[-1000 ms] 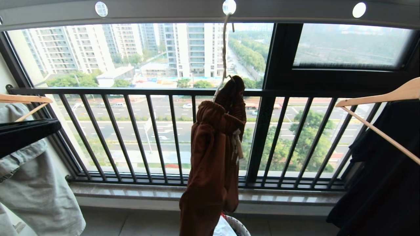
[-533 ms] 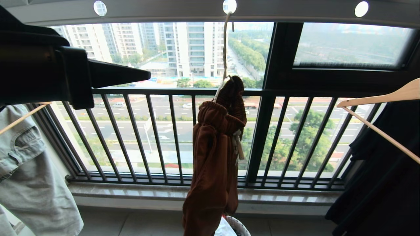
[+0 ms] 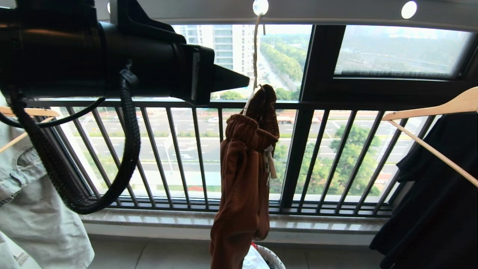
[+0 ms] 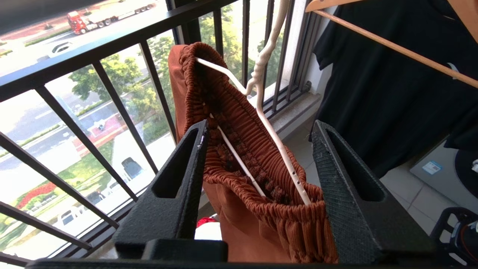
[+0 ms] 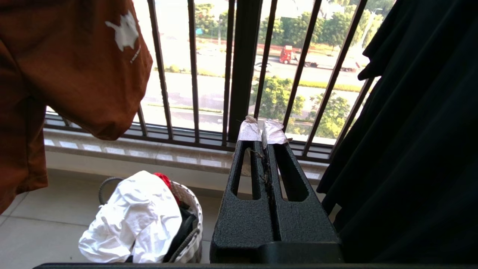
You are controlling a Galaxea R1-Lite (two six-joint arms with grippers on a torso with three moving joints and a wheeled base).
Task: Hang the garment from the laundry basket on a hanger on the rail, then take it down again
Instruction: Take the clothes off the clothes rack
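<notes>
The garment (image 3: 244, 168), rust-brown shorts, hangs by its ribbed waistband on the cream wire hanger (image 3: 255, 56). The hanger's hook sits in a hole of the grey rail (image 3: 336, 15). My left gripper (image 3: 242, 79) is raised level beside the hanger's neck. In the left wrist view it (image 4: 260, 125) stands open, with the waistband (image 4: 239, 112) and a hanger arm (image 4: 278, 144) between its fingers. My right gripper (image 5: 261, 129) is shut and empty, between the shorts and the black garment. A leg of the garment (image 5: 74, 67) with a white print hangs nearby.
A pale denim garment (image 3: 37, 209) hangs on a wooden hanger at the left. At the right a black garment (image 3: 429, 209) hangs on another wooden hanger (image 3: 440, 108). The black railing (image 3: 168, 104) stands behind. White cloth (image 5: 130, 220) fills the basket (image 3: 274, 259) under the shorts.
My left arm has come in from the left and reached rightward up to the hanger's neck. The garment and hanger have barely moved.
</notes>
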